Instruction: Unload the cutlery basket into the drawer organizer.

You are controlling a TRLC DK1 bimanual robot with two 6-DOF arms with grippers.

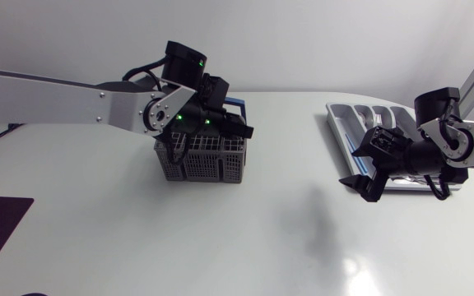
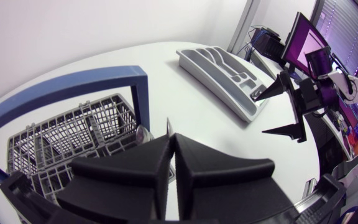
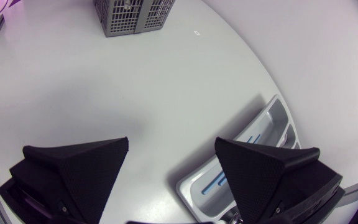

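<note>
- Table [image 1: 245,238]: white and smooth, so anything dropped on it will likely slide.
- Drawer organizer [image 1: 360,115]: grey tray at my right side, well apart from the basket. It has long, narrow compartments, and one near slot holds something blue [image 3: 219,180].
- Cutlery basket [image 1: 204,164]: grey mesh with a blue handle [image 2: 73,87], directly under my left arm. It looks light and will probably tip or drag if a piece snags in the mesh.
- Right gripper [image 3: 171,146]: spread wide and holding nothing. It hangs over the table just beside the organizer's near edge.
- Left gripper [image 2: 171,142]: above the basket with the fingers drawn almost together. A thin dark strip [image 2: 168,126] pokes out of the slit between them, and I read it as a cutlery piece pinched flat.
- Silvery rounded bit [image 2: 143,132]: sits in the basket just beside the fingers. Probably a spoon, but I can't confirm.
- Handling guess: the cutlery is stiff, light and slick, with little surface to pinch. I'd grip across the flat of the handle near mid-length and pull straight up, because an off-centre hold may let it pivot.
</note>
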